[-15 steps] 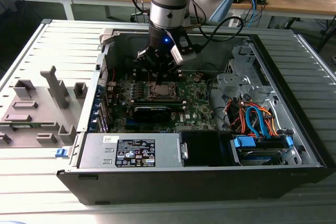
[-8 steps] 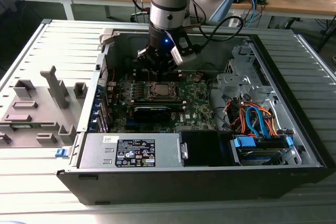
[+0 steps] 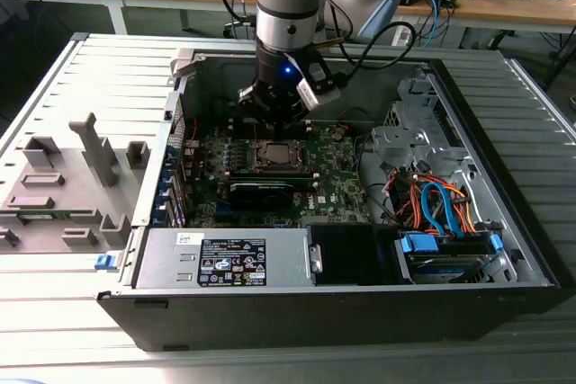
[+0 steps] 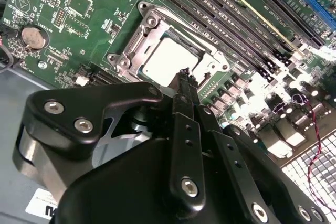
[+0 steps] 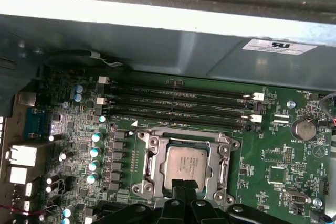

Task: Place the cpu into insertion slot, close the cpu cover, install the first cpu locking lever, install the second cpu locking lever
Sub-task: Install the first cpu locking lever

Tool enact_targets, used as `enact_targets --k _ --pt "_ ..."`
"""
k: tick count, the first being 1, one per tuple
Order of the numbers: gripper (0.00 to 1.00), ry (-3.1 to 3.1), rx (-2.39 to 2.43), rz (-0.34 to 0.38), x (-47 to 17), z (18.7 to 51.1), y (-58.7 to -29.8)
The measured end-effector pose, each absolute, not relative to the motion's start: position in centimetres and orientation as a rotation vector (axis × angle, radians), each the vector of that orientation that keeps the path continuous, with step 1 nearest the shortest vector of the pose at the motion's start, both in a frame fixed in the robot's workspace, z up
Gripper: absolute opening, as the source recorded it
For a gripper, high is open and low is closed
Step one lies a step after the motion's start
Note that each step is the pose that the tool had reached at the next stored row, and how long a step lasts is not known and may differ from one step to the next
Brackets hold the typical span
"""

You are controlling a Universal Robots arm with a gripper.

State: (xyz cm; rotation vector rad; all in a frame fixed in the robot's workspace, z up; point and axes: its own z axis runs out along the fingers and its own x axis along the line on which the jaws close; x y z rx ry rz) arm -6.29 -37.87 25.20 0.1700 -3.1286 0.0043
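Note:
The cpu (image 5: 186, 162) (image 4: 167, 59) (image 3: 273, 156) lies flat in the insertion slot (image 5: 227, 165) of the green motherboard, its dull silver top facing up. The cpu cover (image 5: 181, 139) (image 4: 137, 43), a silver frame, lies down around the chip. My gripper (image 5: 184, 184) (image 4: 184, 74) (image 3: 274, 125) hangs just above the socket's edge. Its black fingers (image 4: 187, 129) are pressed together with nothing between them, and the tips point at the rim of the chip.
Long black memory slots (image 5: 178, 103) run beside the socket, and a coin battery (image 5: 303, 128) sits on the board. A black card (image 3: 261, 191), a grey power supply (image 3: 225, 263) and bundled cables (image 3: 441, 204) fill the case. A grey fixture (image 3: 63, 186) stands outside on the exterior view's left.

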Motion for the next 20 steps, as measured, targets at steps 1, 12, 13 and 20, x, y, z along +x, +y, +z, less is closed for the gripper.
enact_targets --k 1,12,13,20 --pt "0.11 -3.129 0.17 0.004 -6.3 25.4 -37.9" --pt "0.11 -3.133 0.168 0.005 -8.2 25.7 -37.9" --pt "0.11 -3.134 0.168 0.005 -8.5 25.7 -37.9" --pt "0.11 -3.137 0.166 0.005 -11.0 25.7 -37.7"
